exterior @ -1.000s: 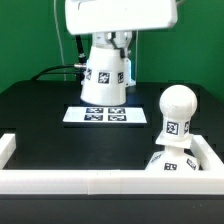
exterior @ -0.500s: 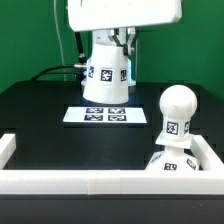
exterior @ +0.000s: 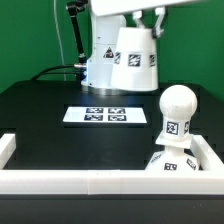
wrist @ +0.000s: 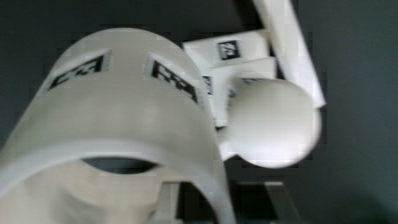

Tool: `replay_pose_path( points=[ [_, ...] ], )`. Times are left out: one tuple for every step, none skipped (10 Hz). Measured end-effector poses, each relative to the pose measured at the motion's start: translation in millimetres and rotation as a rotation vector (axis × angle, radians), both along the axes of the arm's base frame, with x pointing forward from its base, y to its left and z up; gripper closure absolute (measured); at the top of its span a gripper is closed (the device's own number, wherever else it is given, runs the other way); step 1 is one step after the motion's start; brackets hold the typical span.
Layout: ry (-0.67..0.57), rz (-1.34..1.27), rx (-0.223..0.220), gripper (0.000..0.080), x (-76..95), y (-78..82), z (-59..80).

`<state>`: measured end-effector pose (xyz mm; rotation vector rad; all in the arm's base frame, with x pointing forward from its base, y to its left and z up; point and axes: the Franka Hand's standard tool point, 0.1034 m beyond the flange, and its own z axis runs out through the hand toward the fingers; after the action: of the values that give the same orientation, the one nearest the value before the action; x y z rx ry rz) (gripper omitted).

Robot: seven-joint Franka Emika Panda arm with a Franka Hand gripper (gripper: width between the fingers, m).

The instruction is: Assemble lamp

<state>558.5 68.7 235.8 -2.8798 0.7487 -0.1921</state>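
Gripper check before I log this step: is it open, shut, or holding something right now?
Gripper: shut on the lamp shade, held above the table.

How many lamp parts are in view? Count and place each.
3. The shade hangs in the hand; the bulb stands at the exterior view's right, with the base below it. Others may be hidden.

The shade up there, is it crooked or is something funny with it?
Yes. The shade hangs in the air, tilted to one side, over the black table and not on the bulb. The bulb stands straight by the white wall. Nothing looks broken or spilled.
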Motion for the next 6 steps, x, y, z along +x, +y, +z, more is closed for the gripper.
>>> replay_pose_path(
  points=[
    [0.007,-0.014,0.006,0.0755,7.2,8.8,6.9],
    [0.010,-0.020,0.010,0.0755,17.6,18.5,14.0],
    [0.001,-0.020,0.008,0.0755,29.0,25.8,16.5],
    [0.001,-0.018,0.003,0.0755,35.4,29.6,12.1],
    [0.006,-0.015,-0.005,0.0755,42.3,32.3,4.4],
    [0.017,-0.011,-0.016,0.0755,50.0,34.6,-7.9]
  ],
)
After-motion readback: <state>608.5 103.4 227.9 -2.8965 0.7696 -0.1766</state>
